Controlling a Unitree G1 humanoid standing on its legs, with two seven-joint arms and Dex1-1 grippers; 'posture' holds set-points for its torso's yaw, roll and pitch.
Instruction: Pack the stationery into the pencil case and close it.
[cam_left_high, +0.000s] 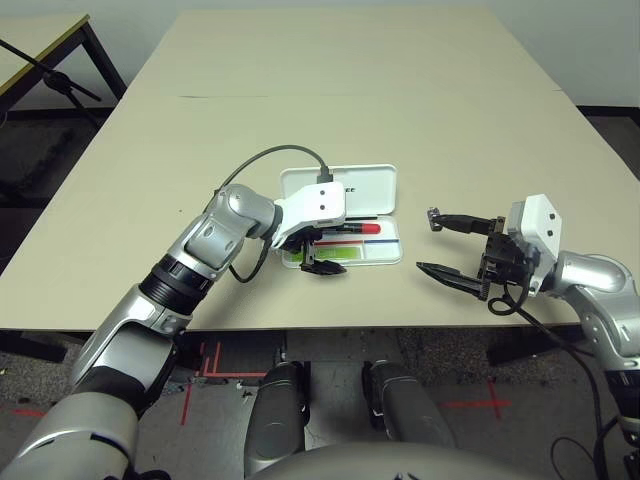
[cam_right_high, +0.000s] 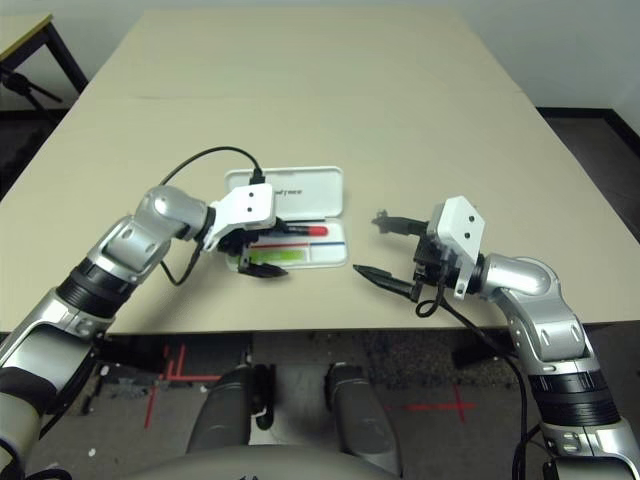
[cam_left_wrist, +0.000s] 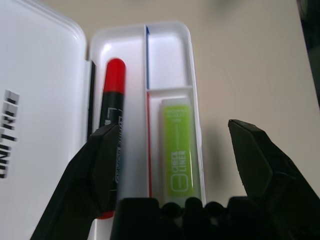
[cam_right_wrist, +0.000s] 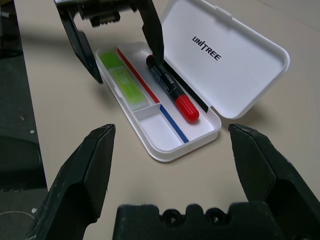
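The left gripper (cam_left_wrist: 174, 125) stands wide open and empty over the pencil case (cam_right_wrist: 220, 126); the right gripper (cam_right_wrist: 172, 128) is spread and empty too. Packing appears in hand: highlighter (cam_left_wrist: 178, 150) and red marker (cam_left_wrist: 114, 90) lie lengthwise inside, the marker's red end toward the robot's right. The small dark-and-silver piece (cam_left_high: 434, 219), outside near a right fingertip, probably needs placing before closing.
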